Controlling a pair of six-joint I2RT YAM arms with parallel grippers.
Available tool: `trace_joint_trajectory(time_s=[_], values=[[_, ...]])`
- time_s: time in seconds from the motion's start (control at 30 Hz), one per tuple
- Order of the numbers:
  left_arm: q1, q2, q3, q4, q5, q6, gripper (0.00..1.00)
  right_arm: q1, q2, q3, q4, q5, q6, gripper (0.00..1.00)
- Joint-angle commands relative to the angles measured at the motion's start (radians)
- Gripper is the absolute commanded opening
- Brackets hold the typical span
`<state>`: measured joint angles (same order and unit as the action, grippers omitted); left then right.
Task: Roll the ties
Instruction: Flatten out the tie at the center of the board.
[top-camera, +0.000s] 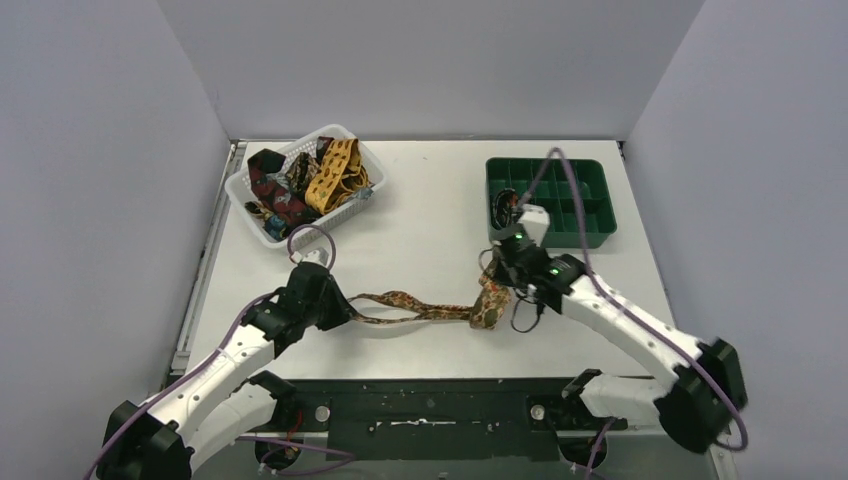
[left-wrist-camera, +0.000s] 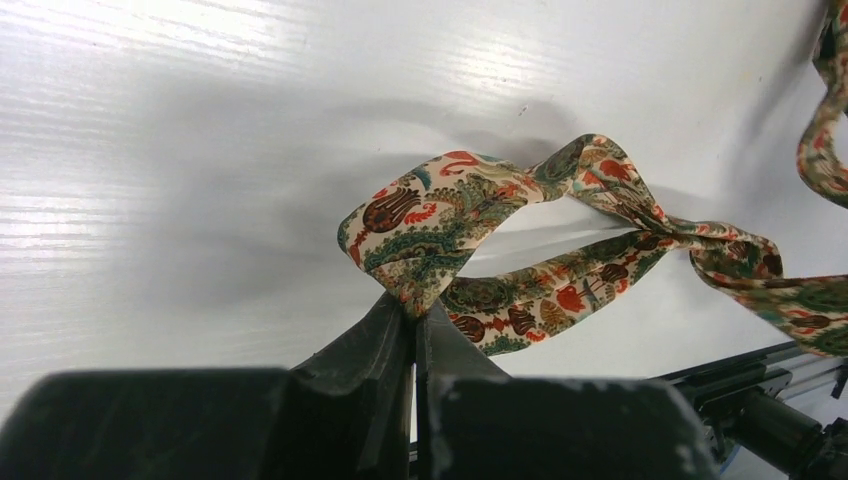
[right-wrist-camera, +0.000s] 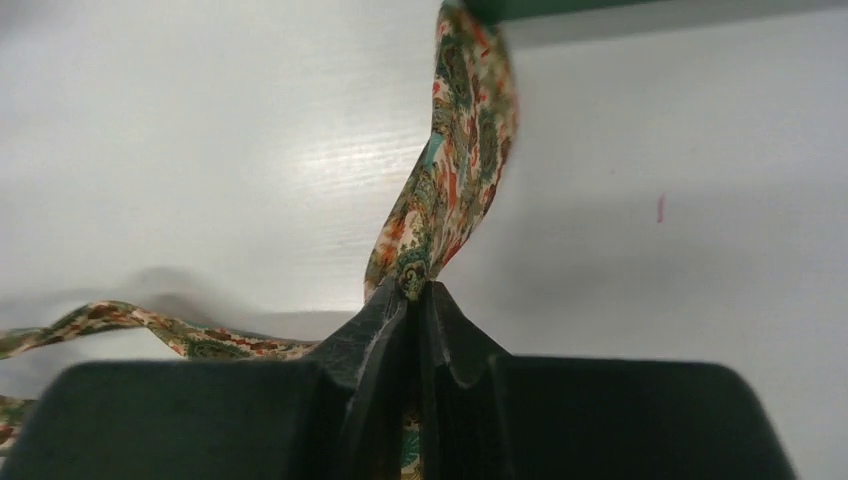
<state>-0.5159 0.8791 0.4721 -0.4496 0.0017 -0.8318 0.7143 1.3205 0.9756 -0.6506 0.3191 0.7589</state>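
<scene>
Two pinches hold one tie (top-camera: 420, 308), strung twisted across the near middle of the table (top-camera: 430, 215). The left gripper (left-wrist-camera: 412, 312) is clenched on a folded loop, the right gripper (right-wrist-camera: 417, 292) on the wider part. Any pull apart could slip a thin pinch. Rolling now would likely wind the twist into the coil.

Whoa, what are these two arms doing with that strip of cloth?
The left claw and the right claw are each pinched shut on the same patterned tie, which stretches, twisted and not yet rolled, between them. More ties wait in the white basket; a green tray sits beyond the right arm.
</scene>
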Motion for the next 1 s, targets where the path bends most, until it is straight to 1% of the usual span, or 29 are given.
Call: trace_joint_trajectory(time_s=[0.0,0.03,0.07,0.1,0.13,0.17,0.23,0.3,0.4,0.47,0.5,0.6,0.63,0.67,0.73,0.8,0.83,0.9,0.97], values=[[0.023,0.013,0.054,-0.01,0.006,-0.009,0.0,-0.139,-0.32,-0.267,0.326,-0.104,-0.064,0.04],[0.026,0.013,0.049,-0.003,0.006,-0.015,0.0,-0.167,-0.369,-0.321,0.337,-0.12,-0.031,0.09],[0.028,0.014,0.045,0.008,0.007,-0.018,0.0,-0.195,-0.408,-0.374,0.32,-0.119,0.025,0.27],[0.03,0.017,0.04,0.016,0.012,-0.02,0.0,-0.223,-0.424,-0.398,0.274,-0.117,0.093,0.46],[0.032,0.018,0.037,0.02,0.015,-0.024,0.0,-0.253,-0.432,-0.415,0.233,-0.121,0.143,0.61],[0.033,0.02,0.036,0.023,0.014,-0.026,0.0,-0.29,-0.43,-0.419,0.176,-0.124,0.189,0.66],[0.033,0.02,0.033,0.023,0.014,-0.029,0.0,-0.328,-0.411,-0.399,0.066,-0.105,0.254,0.72],[0.033,0.018,0.033,0.019,0.012,-0.026,0.0,-0.343,-0.381,-0.358,0.032,-0.092,0.224,0.79],[0.034,0.019,0.036,0.015,0.01,-0.019,0.0,-0.344,-0.295,-0.269,-0.012,-0.085,0.132,0.86],[0.036,0.022,0.04,0.009,0.008,-0.012,0.0,-0.344,-0.207,-0.195,-0.084,-0.084,0.065,0.9],[0.037,0.024,0.042,0.006,0.008,-0.007,0.0,-0.336,-0.165,-0.159,-0.119,-0.079,0.039,0.91],[0.041,0.03,0.046,-0.002,0.011,0.006,0.0,-0.302,-0.048,-0.107,-0.127,-0.118,-0.067,0.93],[0.042,0.032,0.047,-0.006,0.009,0.009,0.0,-0.291,0.011,-0.085,-0.149,-0.108,-0.074,0.92],[0.043,0.033,0.049,-0.014,0.006,0.011,0.03,-0.258,0.049,-0.066,-0.172,-0.077,-0.07,0.92],[0.046,0.03,0.054,-0.029,0.006,0.013,0.12,-0.201,0.109,-0.037,-0.179,-0.031,-0.087,0.91],[0.049,0.025,0.055,-0.04,0.006,0.013,0.16,-0.163,0.178,-0.007,-0.193,-0.002,-0.1,0.88],[0.05,0.021,0.054,-0.042,0.006,0.014,0.2,-0.146,0.217,0.006,-0.204,0.031,-0.102,0.86],[0.053,0.02,0.053,-0.044,0.006,0.014,0.33,-0.126,0.291,0.034,-0.228,0.111,-0.094,0.83],[0.054,0.024,0.055,-0.048,-0.014,0.018,0.36,-0.121,0.348,0.054,-0.229,0.17,-0.096,0.79]])
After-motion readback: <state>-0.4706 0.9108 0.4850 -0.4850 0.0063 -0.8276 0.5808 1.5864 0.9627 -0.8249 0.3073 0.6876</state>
